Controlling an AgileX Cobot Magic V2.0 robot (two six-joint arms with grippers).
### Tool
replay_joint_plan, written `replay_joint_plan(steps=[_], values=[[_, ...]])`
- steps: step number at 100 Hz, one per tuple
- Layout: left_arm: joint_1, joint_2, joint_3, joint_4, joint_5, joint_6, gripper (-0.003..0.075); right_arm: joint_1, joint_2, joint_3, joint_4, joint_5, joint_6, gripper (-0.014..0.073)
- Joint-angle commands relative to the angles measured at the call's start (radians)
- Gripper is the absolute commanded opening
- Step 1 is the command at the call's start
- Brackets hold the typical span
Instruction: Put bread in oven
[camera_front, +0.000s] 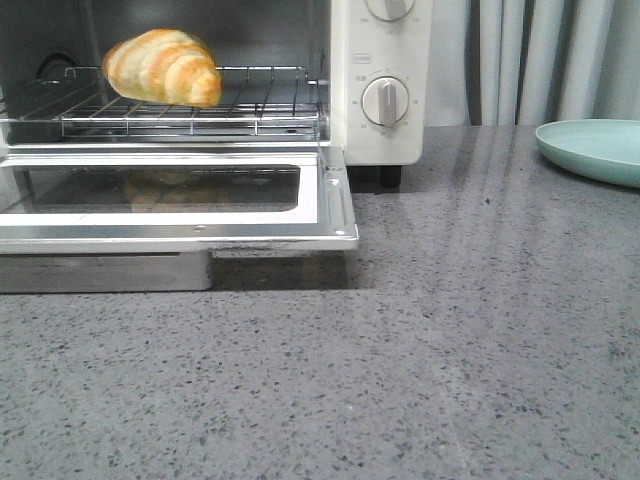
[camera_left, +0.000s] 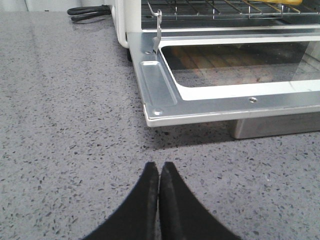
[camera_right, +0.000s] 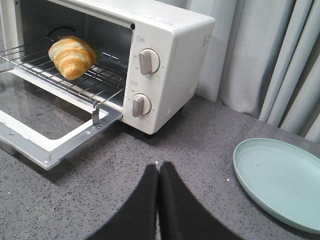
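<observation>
The bread (camera_front: 165, 66), a golden-brown croissant roll, lies on the wire rack (camera_front: 260, 110) inside the cream-white oven (camera_front: 380, 130). It also shows in the right wrist view (camera_right: 73, 56). The oven door (camera_front: 335, 200) hangs open and flat, also in the left wrist view (camera_left: 160, 95) and the right wrist view (camera_right: 65, 147). My left gripper (camera_left: 159, 165) is shut and empty over the counter in front of the door's corner. My right gripper (camera_right: 159, 165) is shut and empty over the counter, in front of the oven's knob side. Neither gripper shows in the front view.
A pale green plate (camera_front: 595, 148) sits at the far right of the grey speckled counter (camera_front: 450, 350); it also shows in the right wrist view (camera_right: 280, 180). Grey curtains (camera_front: 540, 60) hang behind. A black cable (camera_left: 90, 11) lies by the oven's left side.
</observation>
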Motion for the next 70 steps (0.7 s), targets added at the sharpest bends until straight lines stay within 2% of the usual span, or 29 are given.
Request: replay_joint_plan(steps=[1, 70], values=[[0.0, -0.029, 0.026, -0.015, -0.051, -0.011, -0.0021, -0.006, 0.008, -0.023, -0.005, -0.076, -0.005, -0.0049], [0.0, -0.029, 0.026, -0.015, -0.051, -0.011, -0.0021, -0.006, 0.008, -0.005, -0.005, -0.071, -0.005, -0.0049]])
